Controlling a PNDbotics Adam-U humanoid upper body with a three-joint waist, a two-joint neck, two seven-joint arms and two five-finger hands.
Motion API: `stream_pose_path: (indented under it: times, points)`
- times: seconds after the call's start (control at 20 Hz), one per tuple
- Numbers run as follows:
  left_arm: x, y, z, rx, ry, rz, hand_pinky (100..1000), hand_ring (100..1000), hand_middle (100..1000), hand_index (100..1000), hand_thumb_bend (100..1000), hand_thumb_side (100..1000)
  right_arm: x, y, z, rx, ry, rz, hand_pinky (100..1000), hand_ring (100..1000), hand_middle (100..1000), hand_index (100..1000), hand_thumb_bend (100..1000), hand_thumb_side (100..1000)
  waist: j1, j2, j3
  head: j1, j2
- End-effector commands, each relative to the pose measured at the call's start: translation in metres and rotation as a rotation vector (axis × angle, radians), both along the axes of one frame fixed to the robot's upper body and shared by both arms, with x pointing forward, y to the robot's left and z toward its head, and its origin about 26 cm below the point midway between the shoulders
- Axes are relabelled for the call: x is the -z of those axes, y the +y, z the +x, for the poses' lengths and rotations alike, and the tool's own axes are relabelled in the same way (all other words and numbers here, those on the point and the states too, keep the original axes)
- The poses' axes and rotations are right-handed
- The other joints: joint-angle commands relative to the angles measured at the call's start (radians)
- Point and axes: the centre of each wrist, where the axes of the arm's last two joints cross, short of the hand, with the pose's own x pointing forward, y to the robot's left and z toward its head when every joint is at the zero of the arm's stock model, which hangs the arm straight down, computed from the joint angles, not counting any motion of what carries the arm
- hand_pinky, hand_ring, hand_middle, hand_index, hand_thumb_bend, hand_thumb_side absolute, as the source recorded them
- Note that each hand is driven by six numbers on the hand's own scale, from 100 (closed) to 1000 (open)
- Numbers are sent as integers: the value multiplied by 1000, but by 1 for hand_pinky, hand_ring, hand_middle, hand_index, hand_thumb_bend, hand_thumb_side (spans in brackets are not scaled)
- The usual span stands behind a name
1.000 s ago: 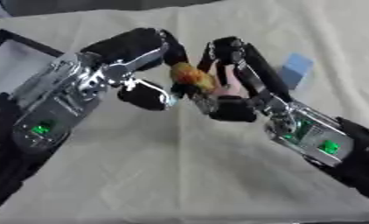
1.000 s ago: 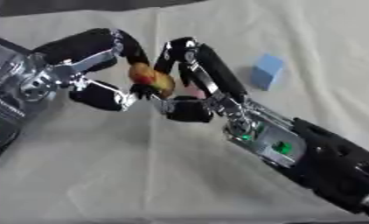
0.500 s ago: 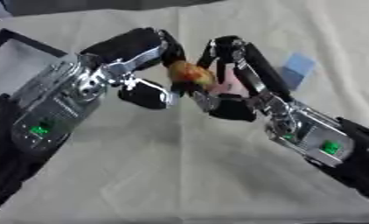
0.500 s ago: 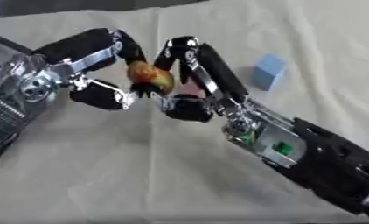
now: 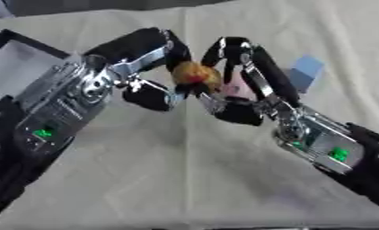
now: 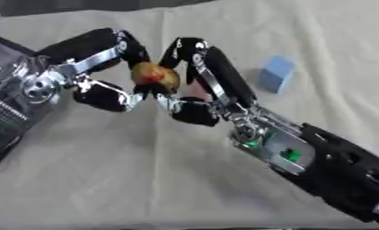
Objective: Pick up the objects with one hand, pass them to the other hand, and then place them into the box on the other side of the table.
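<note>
A small round yellow and red object (image 5: pixel 194 74) hangs above the middle of the table between my two hands. My left hand (image 5: pixel 136 44) comes in from the left, fingers curled over the object's top and thumb under it. From the right, my right hand (image 5: pixel 259 77) curls its fingers over the same object, with its thumb below. Both hands touch it; I cannot tell which one bears it. The black-rimmed box (image 5: pixel 37 43) lies at the far left, partly hidden behind my left arm.
A light blue cube (image 6: pixel 276 74) stands on the beige cloth (image 5: pixel 185 179) to the right of my right hand's fingers. A dark edge runs along the far side of the table.
My right hand has edged slightly downward; otherwise the two hands stay closed round it in the same place.
</note>
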Motion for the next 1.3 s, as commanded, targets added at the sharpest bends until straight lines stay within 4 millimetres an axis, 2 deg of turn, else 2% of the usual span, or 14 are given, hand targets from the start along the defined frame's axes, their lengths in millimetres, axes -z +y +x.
stream_pose_path:
  times: [0.05,0.55,0.9,1.3]
  points:
    - [-10,2,2,-11,-34,-23,742,588,432,397,100,122,-3,-1,0,11,-19,-24,411,683,659,656,578,100,5,-12,-1,2,5]
    - [-8,5,7,-43,-54,-19,729,577,409,376,100,107,-2,-2,-1,48,-5,-59,478,787,792,755,662,100,5,-15,0,4,5]
    - [-7,10,11,-67,-75,-9,723,573,403,370,124,102,-1,-2,-1,64,10,-84,503,826,842,782,683,100,4,-18,1,4,5]
    - [-10,19,15,-99,-74,-4,721,572,403,369,138,101,1,-3,-2,84,21,-112,508,831,847,787,675,100,3,-22,-1,5,5]
